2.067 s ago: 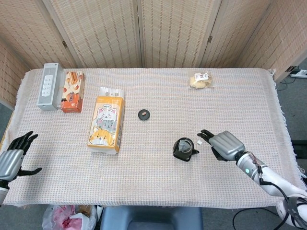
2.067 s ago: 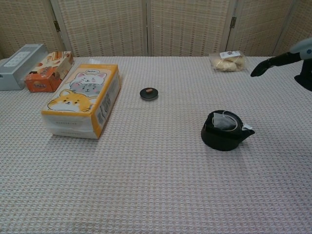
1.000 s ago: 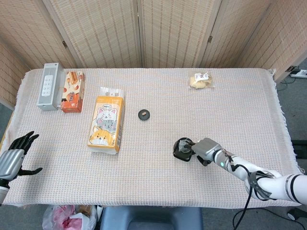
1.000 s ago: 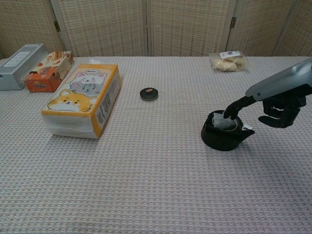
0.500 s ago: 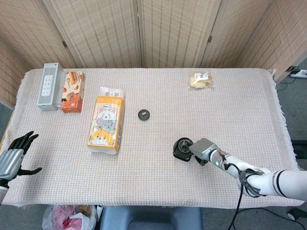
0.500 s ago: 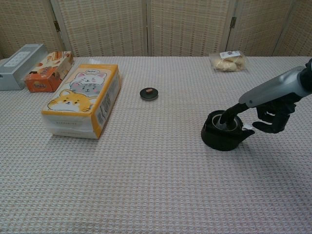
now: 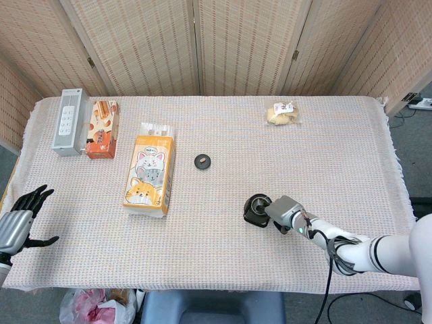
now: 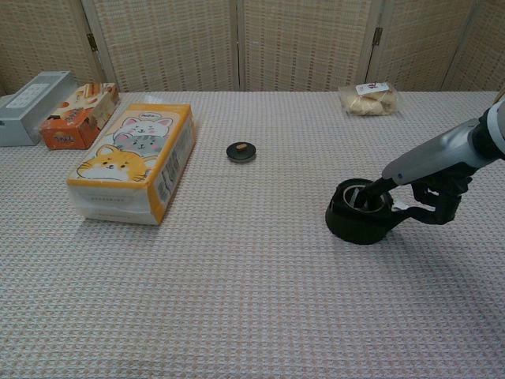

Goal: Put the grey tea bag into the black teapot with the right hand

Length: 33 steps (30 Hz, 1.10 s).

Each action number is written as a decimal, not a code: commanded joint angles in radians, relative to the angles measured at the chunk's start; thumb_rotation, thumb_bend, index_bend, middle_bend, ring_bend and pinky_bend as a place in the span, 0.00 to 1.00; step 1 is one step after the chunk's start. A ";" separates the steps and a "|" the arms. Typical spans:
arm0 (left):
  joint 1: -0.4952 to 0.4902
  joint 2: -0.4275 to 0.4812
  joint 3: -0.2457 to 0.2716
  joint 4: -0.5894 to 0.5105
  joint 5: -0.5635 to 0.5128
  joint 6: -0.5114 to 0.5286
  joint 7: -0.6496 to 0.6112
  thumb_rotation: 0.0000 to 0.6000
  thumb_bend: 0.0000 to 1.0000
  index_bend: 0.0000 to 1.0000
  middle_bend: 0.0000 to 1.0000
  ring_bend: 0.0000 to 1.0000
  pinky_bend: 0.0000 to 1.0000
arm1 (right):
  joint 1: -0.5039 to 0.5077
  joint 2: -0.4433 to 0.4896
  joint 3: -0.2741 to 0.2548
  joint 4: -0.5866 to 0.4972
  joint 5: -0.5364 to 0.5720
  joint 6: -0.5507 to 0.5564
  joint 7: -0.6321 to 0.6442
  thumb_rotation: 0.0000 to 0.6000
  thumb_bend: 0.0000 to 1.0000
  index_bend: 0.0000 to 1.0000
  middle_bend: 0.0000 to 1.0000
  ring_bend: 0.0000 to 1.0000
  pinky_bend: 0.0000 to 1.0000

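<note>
The black teapot [image 7: 256,210] [image 8: 359,215] stands lidless at the front right of the table. My right hand [image 7: 285,212] [image 8: 435,158] sits right beside its spout, one dark finger [image 8: 373,190] reaching down into the opening while the others curl under. The grey tea bag lies down inside the pot and is almost wholly hidden; only its small white tag [image 8: 399,206] shows by the spout. The right hand grips nothing. My left hand [image 7: 18,226] hovers off the table's front left corner, fingers spread and empty.
The teapot's small black lid [image 7: 203,160] [image 8: 241,151] lies mid-table. An orange cat-print tissue box [image 7: 150,174] [image 8: 134,162], an orange snack box [image 7: 101,129] and a grey box [image 7: 68,121] occupy the left. A wrapped pastry bag [image 7: 283,113] [image 8: 368,98] sits far right.
The right hand came down from above the table's right side to the teapot and pushed a finger into it. The tea bag, first standing up in the opening, sank almost out of sight.
</note>
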 commanded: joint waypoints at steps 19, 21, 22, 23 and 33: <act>0.004 -0.002 0.002 -0.015 0.007 0.013 0.029 1.00 0.14 0.01 0.00 0.00 0.09 | -0.073 0.132 0.018 -0.139 -0.136 0.112 0.073 1.00 0.61 0.01 0.03 0.77 0.90; 0.004 -0.003 0.002 -0.016 0.007 0.013 0.034 1.00 0.14 0.01 0.00 0.00 0.09 | -0.091 0.153 0.027 -0.154 -0.162 0.121 0.084 1.00 0.60 0.00 0.02 0.76 0.90; 0.004 -0.003 0.003 -0.017 0.007 0.013 0.036 1.00 0.14 0.01 0.00 0.00 0.09 | -0.101 0.165 0.033 -0.164 -0.178 0.128 0.090 1.00 0.60 0.00 0.02 0.76 0.90; 0.004 -0.004 0.002 -0.018 0.006 0.013 0.039 1.00 0.14 0.01 0.00 0.00 0.09 | -0.118 0.184 0.041 -0.179 -0.202 0.141 0.100 1.00 0.60 0.00 0.02 0.76 0.90; 0.006 -0.001 0.000 -0.026 0.000 0.016 0.043 1.00 0.14 0.01 0.00 0.00 0.09 | -0.442 0.327 0.088 -0.276 -0.555 0.529 0.207 1.00 0.51 0.00 0.00 0.58 0.83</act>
